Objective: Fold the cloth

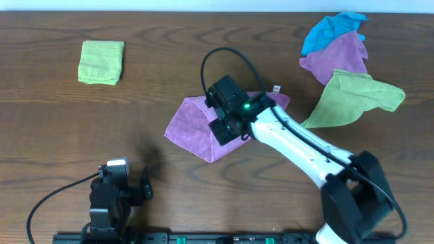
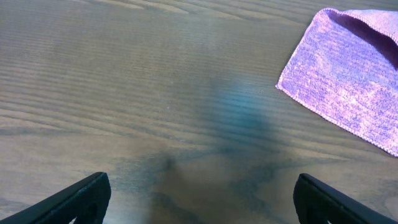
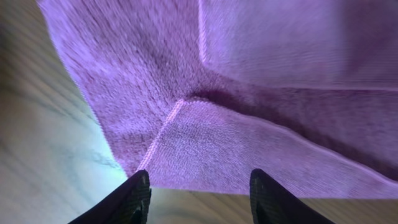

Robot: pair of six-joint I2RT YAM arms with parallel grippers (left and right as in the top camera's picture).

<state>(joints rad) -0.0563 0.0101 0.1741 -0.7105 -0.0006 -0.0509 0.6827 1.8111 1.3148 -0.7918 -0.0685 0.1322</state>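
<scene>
A purple cloth (image 1: 193,125) lies partly folded at the table's middle. My right gripper (image 1: 227,116) hovers over its right part. In the right wrist view the fingers (image 3: 199,196) are open and empty, just above a folded edge of the purple cloth (image 3: 249,112). My left gripper (image 1: 121,193) rests near the front edge at the left, open and empty; in the left wrist view (image 2: 199,199) its fingers stand wide apart over bare wood, with the purple cloth's corner (image 2: 348,74) at the upper right.
A folded green cloth (image 1: 102,62) lies at the far left. At the back right is a heap of a blue cloth (image 1: 330,30), a purple cloth (image 1: 339,59) and a green cloth (image 1: 352,98). A black cable (image 1: 224,57) loops behind the right wrist.
</scene>
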